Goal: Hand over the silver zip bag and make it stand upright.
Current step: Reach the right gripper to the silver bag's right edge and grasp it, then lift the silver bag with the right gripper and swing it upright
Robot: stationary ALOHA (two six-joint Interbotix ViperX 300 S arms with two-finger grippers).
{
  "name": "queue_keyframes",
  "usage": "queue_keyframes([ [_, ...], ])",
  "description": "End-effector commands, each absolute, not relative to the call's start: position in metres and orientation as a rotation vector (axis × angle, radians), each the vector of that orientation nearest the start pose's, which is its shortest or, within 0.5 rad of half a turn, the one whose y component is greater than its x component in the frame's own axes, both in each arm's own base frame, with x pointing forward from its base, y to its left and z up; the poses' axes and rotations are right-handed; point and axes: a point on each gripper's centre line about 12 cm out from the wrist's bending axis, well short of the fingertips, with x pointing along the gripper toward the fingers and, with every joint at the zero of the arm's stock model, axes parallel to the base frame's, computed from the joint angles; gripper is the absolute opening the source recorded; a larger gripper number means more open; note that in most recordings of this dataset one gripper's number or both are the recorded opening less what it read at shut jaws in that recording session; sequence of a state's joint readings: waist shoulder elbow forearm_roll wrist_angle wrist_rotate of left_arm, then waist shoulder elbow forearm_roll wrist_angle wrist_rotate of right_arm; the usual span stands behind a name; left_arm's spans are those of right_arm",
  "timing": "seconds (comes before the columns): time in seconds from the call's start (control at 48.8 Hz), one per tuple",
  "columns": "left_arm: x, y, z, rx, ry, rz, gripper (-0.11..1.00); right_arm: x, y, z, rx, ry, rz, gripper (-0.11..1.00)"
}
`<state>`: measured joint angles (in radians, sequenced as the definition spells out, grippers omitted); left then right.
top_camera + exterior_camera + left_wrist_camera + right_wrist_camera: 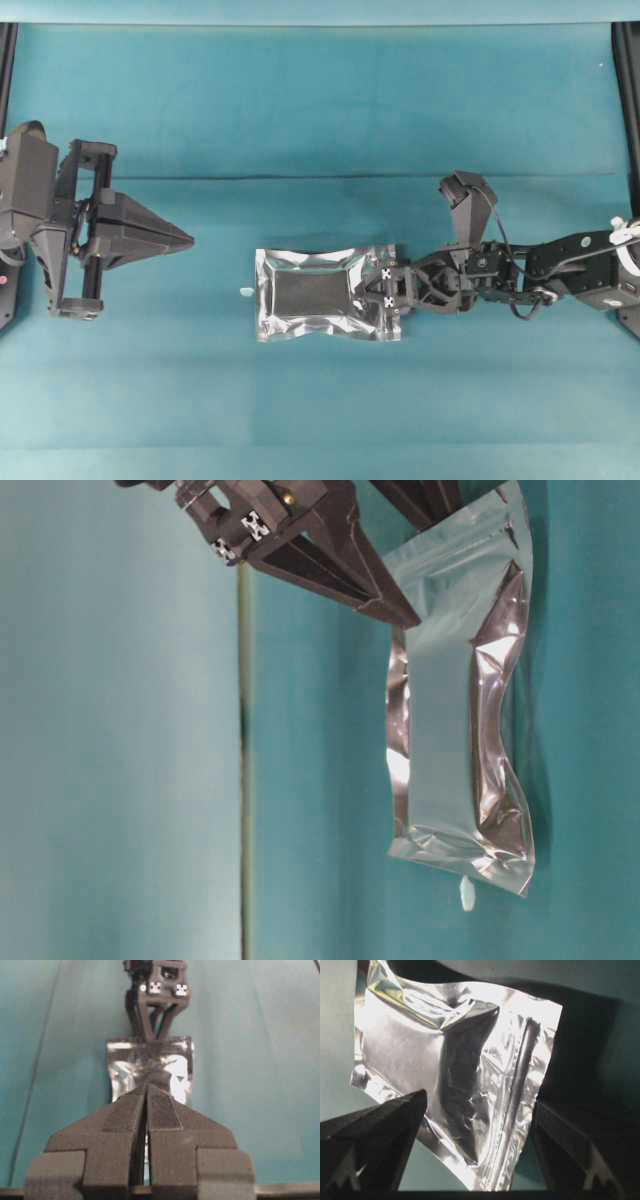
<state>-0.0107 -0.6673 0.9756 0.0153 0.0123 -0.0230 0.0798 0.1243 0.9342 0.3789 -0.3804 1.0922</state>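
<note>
With its right short edge under the right gripper's open fingers, the silver zip bag (pixel 322 294) is seen near the middle of the teal table (pixel 320 120), its far end lying flat. In the right wrist view the fingers (pixel 380 1130) are spread on either side of the foil (actual contact cannot be told). A small white scrap (pixel 246 292) lies just beside the bag's left edge. Well apart at the left, the left gripper (pixel 185 239) is held with its pads (pixel 162 1110) pressed together on nothing.
</note>
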Motion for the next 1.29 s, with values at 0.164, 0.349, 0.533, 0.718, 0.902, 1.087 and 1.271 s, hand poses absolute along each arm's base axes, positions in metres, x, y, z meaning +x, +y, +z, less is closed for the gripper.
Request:
queue_keyframes([
  [0.164, 0.261, -0.003, 0.279, -0.007, 0.296, -0.011, -0.06, 0.332, 0.010, 0.074, 1.344, 0.540, -0.592, 0.79],
  [0.349, 0.262, -0.003, 0.275, -0.009, 0.310, -0.010, -0.06, 0.328, 0.009, 0.070, 1.344, 0.564, -0.612, 0.38],
  [0.533, 0.263, -0.003, 0.274, -0.012, 0.315, -0.010, -0.06, 0.329, 0.011, 0.073, 1.341, 0.551, -0.596, 0.08],
  [0.718, 0.263, -0.003, 0.274, -0.012, 0.315, -0.010, -0.06, 0.332, 0.011, 0.078, 1.331, 0.545, -0.576, 0.03],
  [0.902, 0.263, -0.003, 0.274, -0.012, 0.315, -0.010, -0.06, 0.336, 0.012, 0.100, 1.293, 0.519, -0.512, 0.03],
  [1.087, 0.263, -0.003, 0.273, -0.015, 0.316, -0.009, -0.06, 0.343, 0.017, 0.128, 1.227, 0.564, -0.445, 0.03],
  [1.271, 0.263, -0.003, 0.273, -0.015, 0.318, -0.009, -0.06, 0.354, 0.018, 0.149, 1.117, 0.697, -0.401, 0.03],
])
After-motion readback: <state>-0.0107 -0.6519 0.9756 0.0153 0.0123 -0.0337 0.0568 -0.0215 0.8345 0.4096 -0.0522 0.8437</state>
